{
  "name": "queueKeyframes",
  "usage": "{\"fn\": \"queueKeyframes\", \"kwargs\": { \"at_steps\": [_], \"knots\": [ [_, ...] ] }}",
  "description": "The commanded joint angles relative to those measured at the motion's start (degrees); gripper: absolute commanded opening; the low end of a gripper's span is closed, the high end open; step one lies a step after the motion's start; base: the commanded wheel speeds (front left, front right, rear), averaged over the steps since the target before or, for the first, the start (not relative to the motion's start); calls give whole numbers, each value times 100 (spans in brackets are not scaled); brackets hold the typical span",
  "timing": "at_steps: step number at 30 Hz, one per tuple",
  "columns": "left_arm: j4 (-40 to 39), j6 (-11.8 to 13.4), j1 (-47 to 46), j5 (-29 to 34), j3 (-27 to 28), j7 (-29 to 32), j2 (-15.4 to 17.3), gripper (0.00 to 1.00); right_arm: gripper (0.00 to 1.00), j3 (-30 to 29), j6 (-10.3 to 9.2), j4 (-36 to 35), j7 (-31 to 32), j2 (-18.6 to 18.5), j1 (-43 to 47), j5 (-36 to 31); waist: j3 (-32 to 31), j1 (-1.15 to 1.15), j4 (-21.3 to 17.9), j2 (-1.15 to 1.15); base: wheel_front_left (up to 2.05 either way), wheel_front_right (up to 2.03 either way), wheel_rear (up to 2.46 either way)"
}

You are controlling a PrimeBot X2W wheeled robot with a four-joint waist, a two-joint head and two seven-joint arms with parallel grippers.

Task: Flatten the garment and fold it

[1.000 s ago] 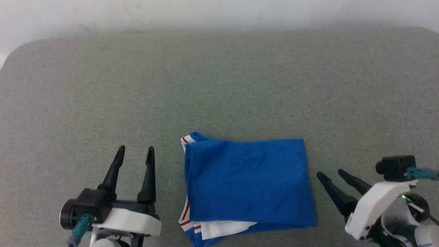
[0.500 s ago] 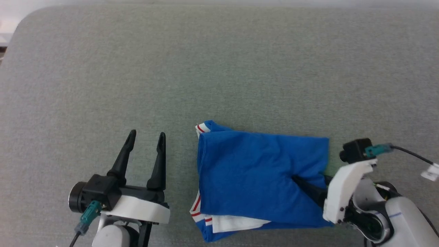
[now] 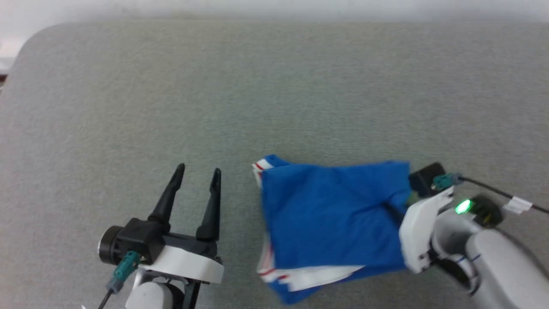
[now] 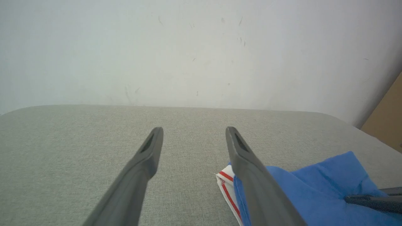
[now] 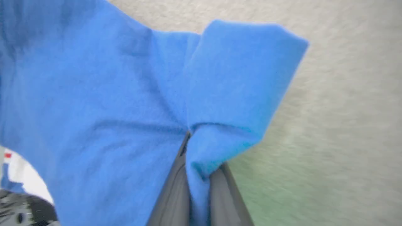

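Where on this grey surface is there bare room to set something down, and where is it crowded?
Free: the whole far half of the grey surface, beyond the garment, and the stretch left of the left gripper. A narrow bare strip separates that open gripper from the garment. Crowded: the near right, where the right gripper is shut on the garment's edge.

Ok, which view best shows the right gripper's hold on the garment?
Right wrist view: the right gripper is shut on a pinched fold of the garment. Head view: cloth covers its fingertips. Left wrist view: a dark finger lying against the blue.
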Motion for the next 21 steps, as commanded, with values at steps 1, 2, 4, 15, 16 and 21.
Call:
{"fn": "queueKeyframes", "kwargs": {
  "at_steps": [1,2,4,15,16,21],
  "knots": [
    [5,35,-75,-30,-79,-27,-9,100,0,97,-14,-126,-96,-379,-285,-428,-109,0,-323,0,0,0,0],
    [2,42,-89,-40,-117,-27,-9,100,0,185,-14,-213,-117,-526,-392,-612,-91,0,-430,0,0,0,0],
    [-3,57,-137,-61,-196,-27,-9,100,0,327,-14,-397,-101,-799,-600,-874,-19,0,-643,0,0,0,0],
    [-1,29,-849,4,-638,-27,-9,100,0,656,-14,-851,168,-2268,-1561,-1192,967,0,-1505,0,0,0,0],
    [17,22,-935,8,-682,-27,-9,100,0,661,-14,-805,150,-2403,-1617,-1207,1028,0,-1521,0,0,0,0],
    [-35,-10,-1282,134,-782,-27,-9,100,0,621,-14,-458,-123,-3088,-1885,-1361,1548,0,-1650,0,0,0,0]
  ]
}}
